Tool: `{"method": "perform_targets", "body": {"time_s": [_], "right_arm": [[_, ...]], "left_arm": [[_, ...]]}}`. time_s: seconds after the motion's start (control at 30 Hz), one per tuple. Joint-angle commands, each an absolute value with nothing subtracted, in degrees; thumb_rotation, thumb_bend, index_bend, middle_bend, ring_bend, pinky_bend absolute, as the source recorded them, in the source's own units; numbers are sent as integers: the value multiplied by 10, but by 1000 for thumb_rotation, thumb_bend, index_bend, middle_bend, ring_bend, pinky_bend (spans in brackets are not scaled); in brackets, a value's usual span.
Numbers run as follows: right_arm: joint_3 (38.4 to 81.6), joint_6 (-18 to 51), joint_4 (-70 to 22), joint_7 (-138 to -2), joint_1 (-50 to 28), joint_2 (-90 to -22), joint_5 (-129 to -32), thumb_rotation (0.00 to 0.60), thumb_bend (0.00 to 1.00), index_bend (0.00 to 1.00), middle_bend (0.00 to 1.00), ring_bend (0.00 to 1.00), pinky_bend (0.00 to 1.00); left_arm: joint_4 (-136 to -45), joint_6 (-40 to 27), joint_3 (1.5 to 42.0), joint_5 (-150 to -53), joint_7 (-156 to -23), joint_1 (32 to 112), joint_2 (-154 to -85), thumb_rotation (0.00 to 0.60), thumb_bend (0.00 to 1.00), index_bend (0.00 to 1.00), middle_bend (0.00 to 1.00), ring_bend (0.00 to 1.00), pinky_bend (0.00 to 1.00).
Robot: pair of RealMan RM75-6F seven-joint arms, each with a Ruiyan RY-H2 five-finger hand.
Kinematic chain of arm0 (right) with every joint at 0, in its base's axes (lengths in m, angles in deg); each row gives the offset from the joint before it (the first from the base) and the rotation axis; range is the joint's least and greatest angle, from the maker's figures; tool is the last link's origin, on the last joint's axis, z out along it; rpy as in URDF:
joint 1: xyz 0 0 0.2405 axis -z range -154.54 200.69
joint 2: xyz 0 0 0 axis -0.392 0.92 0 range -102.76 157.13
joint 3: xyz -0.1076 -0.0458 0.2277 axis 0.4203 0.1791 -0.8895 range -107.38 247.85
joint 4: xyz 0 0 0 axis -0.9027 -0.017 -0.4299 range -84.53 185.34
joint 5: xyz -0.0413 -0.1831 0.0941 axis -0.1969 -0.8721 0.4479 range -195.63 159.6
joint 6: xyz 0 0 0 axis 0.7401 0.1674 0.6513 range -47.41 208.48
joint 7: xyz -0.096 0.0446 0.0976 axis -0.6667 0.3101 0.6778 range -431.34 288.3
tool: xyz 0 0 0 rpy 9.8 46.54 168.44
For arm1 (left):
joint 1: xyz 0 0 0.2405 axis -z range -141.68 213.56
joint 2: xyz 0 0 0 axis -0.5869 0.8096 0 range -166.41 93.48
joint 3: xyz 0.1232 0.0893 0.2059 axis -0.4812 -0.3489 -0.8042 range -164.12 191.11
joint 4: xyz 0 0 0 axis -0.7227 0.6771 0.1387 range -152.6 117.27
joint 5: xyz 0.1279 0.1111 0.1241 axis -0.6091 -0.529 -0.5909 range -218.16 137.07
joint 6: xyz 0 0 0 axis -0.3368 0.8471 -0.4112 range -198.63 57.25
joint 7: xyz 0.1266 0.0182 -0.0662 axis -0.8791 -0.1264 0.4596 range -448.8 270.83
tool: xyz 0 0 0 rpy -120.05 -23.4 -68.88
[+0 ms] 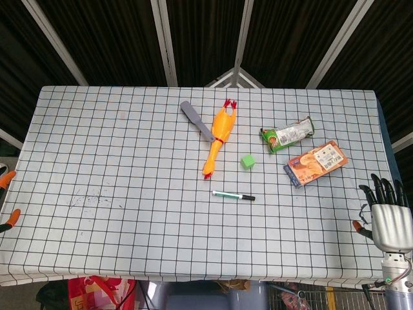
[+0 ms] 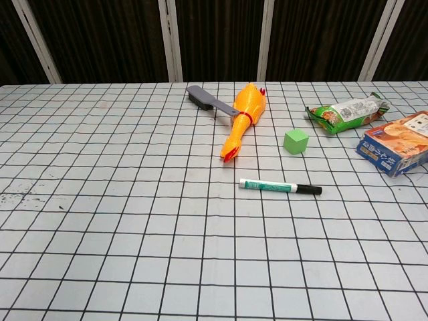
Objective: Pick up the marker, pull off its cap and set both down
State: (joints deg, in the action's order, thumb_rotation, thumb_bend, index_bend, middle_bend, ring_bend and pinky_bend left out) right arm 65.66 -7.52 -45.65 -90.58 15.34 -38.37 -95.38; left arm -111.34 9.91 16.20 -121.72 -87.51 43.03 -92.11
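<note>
Lying flat near the table's middle, your white-and-green marker (image 2: 279,188) runs left to right, its black cap (image 2: 309,190) still on and pointing toward your right side. Your right hand (image 1: 390,218) hovers off the table edge, fingers apart, holding nothing. Left hand barely shows; cannot tell.

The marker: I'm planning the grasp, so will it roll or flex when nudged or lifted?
The marker looks like a slim, round barrel lying flat on the tablecloth, so it may roll if pushed from the side. It appears rigid and probably light. Its smooth body could slip in a loose pinch.
</note>
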Motion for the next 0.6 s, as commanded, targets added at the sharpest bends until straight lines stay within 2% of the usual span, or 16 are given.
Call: {"method": "perform_targets", "body": {"time_s": [0.03,0.6], "right_arm": [[655,-71,-455,-903,154,-385,-953,600,80,266,102,90,0],[647,-57,-466,-909,157,-386,-946,600,80,266,102,79,0]], "left_arm": [[-1112,98,160,-1219,-876,430,-924,600,493,105,0,0,0],[-1137,109,167,-1224,-904,431,-925,600,493,103,0,0,0]]}}
